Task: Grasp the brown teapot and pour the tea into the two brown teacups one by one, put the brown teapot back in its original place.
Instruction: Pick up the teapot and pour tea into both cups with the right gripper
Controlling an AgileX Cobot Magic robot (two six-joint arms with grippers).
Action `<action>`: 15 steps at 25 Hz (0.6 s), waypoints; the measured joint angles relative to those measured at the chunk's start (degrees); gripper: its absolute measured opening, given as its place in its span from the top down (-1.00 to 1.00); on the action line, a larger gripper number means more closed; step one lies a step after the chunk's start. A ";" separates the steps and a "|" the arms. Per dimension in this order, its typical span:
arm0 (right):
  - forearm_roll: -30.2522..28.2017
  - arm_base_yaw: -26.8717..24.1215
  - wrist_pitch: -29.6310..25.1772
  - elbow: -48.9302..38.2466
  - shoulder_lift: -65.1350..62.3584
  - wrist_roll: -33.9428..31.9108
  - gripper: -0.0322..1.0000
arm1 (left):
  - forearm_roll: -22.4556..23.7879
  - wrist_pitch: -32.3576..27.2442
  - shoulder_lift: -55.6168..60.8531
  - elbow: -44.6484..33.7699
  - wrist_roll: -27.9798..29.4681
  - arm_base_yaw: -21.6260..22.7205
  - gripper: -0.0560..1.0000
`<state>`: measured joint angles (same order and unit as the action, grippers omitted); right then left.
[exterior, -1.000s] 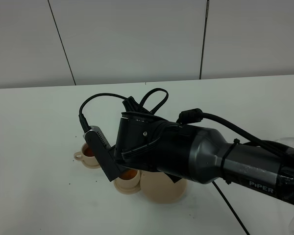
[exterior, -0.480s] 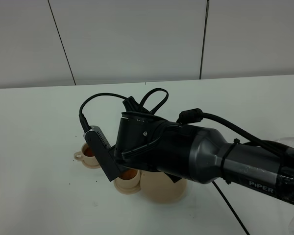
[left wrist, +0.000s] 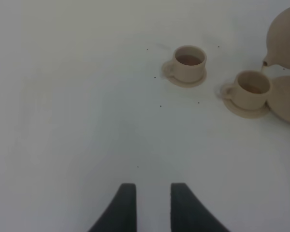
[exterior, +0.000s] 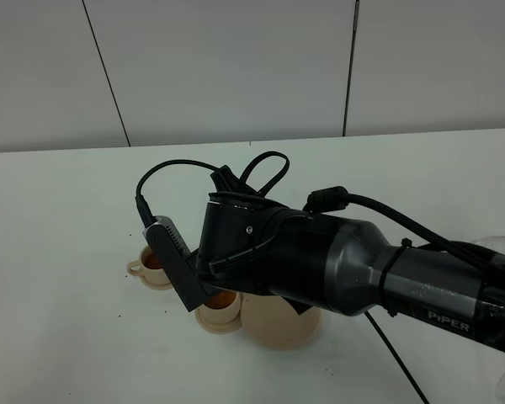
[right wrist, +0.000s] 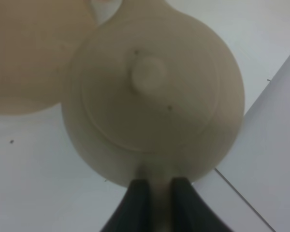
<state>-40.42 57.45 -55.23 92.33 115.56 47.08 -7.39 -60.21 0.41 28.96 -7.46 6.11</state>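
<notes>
- Exterior high: the right arm (exterior: 345, 265) fills the foreground and masks its own load, so you get no check on pour height from here. The outer teacup (exterior: 156, 266) and inner teacup (exterior: 220, 305) both show amber tea. The beige mass under the arm is not identifiable.
- Left wrist: the left gripper (left wrist: 152, 189) hangs over the bare white table (left wrist: 63, 106), fingers apart with nothing between them, well apart from the crockery. The brown teapot (left wrist: 285, 36) is lifted and tipped at the frame edge, with its spout low and aimed down over the rim of the inner teacup. The large saucer (left wrist: 286, 101) lies bare, touching or just beside that cup's saucer; cannot tell which.
- Risk, my reading: that cup already holds tea, so more tilt may overfill it, and a low spout could nudge the rim. On the return, the large saucer sits so near the cup that a skewed set-down could knock it.
- Right wrist: the right gripper (right wrist: 159, 183) is clamped on the loop handle. Lid and knob face the lens. The handle-to-spout axis runs straight away from the fingers, with the spout end cropped.
- Risk: the lid is unheld, and if you tip further you may lose it. A narrow pinch on the handle may let the pot swing.
</notes>
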 joint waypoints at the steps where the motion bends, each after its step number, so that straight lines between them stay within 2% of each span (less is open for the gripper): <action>1: 0.00 0.00 0.00 0.00 0.00 -0.06 0.75 | 0.00 0.00 0.00 0.00 0.00 0.00 0.43; 15: -0.05 0.00 0.05 0.00 0.00 -0.06 0.75 | 0.00 0.00 0.00 0.00 0.00 0.00 0.43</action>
<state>-40.48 57.45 -55.18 92.33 115.56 47.02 -7.39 -60.21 0.41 28.96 -7.46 6.11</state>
